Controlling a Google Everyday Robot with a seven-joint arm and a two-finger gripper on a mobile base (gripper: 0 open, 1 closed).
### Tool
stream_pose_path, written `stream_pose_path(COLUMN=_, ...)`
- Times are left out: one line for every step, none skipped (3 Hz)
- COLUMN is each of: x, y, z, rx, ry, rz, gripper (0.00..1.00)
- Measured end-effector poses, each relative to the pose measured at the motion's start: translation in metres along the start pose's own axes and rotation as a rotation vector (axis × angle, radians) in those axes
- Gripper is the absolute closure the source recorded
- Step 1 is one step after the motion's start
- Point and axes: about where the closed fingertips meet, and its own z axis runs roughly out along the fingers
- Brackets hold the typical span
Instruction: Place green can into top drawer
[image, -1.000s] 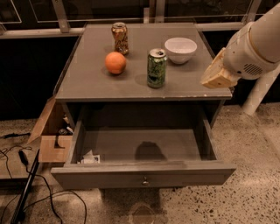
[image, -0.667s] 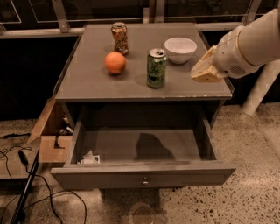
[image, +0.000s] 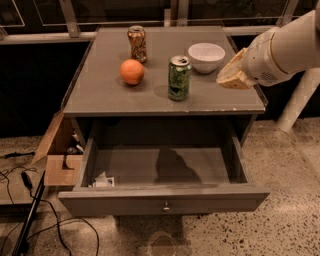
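Right of the green can (image: 179, 77) on the worktop (image: 100, 95) hangs the pincer (image: 231, 76), not touching it; its grip state I cannot tell.

Dark-mottled green can (image: 179, 77); grey top drawer (image: 162, 199); tan claw (image: 227, 78) beside white bowl (image: 206, 56).

Gripper (image: 231, 76) r. of green can (image: 179, 78), gap btwn clear; bowl (image: 206, 56) just behind.

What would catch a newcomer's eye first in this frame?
The top drawer gapes wide open below the table, with a small pale scrap in its front left corner. Above it, the green can stands upright near the table's front edge. The gripper hovers to the can's right, beside the white bowl, apart from the can.
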Motion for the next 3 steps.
stream_pose_path(x=0.001, y=0.001, z=0.018, rx=-0.015, ry=-0.029, rz=0.029, gripper=0.81)
stream_pose_path(x=-0.006, y=0.002, z=0.044, rx=-0.044, ry=-0.075, rz=0.061, gripper=0.5)
stream_pose_path(x=-0.016, y=0.0, z=0.058, rx=-0.059, ry=-0.114, rz=0.074, gripper=0.27)
